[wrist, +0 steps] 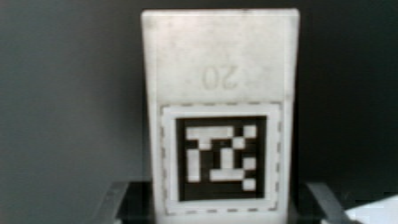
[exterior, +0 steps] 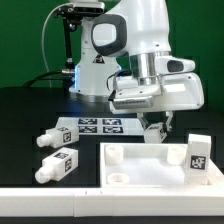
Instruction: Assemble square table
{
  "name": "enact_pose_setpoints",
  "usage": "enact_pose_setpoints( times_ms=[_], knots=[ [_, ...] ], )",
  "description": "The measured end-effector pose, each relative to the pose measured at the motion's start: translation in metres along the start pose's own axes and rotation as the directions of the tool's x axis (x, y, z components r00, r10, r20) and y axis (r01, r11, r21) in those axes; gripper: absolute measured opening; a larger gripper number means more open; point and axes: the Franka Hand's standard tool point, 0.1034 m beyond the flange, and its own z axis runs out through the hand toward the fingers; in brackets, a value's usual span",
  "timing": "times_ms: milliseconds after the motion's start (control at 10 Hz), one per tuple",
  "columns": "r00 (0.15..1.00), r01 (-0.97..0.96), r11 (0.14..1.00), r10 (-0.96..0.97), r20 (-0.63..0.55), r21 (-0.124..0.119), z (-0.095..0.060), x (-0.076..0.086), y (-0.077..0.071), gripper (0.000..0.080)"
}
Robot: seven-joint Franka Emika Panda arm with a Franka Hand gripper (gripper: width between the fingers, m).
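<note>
The white square table top [exterior: 150, 165] lies in front with its rim up. One tagged white leg [exterior: 198, 152] stands at the corner on the exterior view's right. Two more legs [exterior: 52, 138] [exterior: 58, 166] lie on the exterior view's left. My gripper [exterior: 156, 128] is low behind the top. In the wrist view a fourth leg [wrist: 217, 110] with a black-and-white tag lies between my fingers [wrist: 128, 203], and dark gaps show at its sides. The gripper [wrist: 228, 205] is opening at that leg's near end. In the exterior view this leg shows below my hand.
The marker board [exterior: 96, 125] lies flat behind the table top, next to my gripper. The white robot base [exterior: 100, 60] stands at the back. A white strip [exterior: 60, 205] runs along the front edge.
</note>
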Motion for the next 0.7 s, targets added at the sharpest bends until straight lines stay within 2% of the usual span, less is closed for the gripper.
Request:
enact_pose_setpoints(
  times_ms=[100,200,300,400,500,700],
  knots=[
    [1.0,0.001,1.0,-0.001,0.002,0.001,-0.001,-0.002,-0.001,0.0303],
    [1.0,-0.003,1.0,0.003,0.003,0.005,-0.002,-0.004,-0.003,0.0507],
    [1.0,-0.014,1.0,0.014,0.007,0.004,-0.004,-0.005,-0.003,0.0507],
    [0.998,-0.055,0.998,0.055,0.017,-0.009,-0.01,-0.008,0.001,0.0619],
    [0.997,-0.07,0.997,0.07,0.031,-0.025,-0.02,-0.011,0.004,0.0641],
    [0.964,-0.252,0.967,0.254,0.075,-0.04,-0.04,-0.033,0.016,0.0647]
  ],
)
